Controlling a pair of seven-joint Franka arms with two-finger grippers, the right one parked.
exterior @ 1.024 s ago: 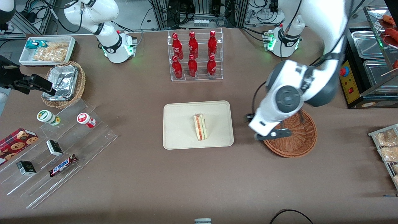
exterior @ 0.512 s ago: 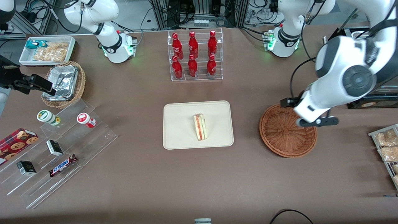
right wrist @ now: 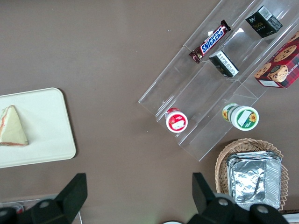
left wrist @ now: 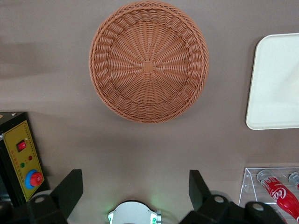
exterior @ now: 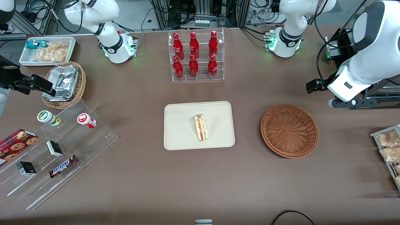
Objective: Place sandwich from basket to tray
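On the tray [exterior: 181,125] lies the sandwich [exterior: 201,127]; gripper [left wrist: 135,189] hovers, fingers apart.

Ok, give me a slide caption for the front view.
Sandwich rests on the tray, basket empty, open gripper raised near the control box.

The basket [exterior: 289,130] is reddish-brown woven wicker; the tray [exterior: 181,131] is plain cream-beige. The sandwich [exterior: 201,127] shows pale bread with red and green layers. The worktop [exterior: 140,181] is uniform brown, and the hand [left wrist: 135,196], above the worktop near the basket, is black.
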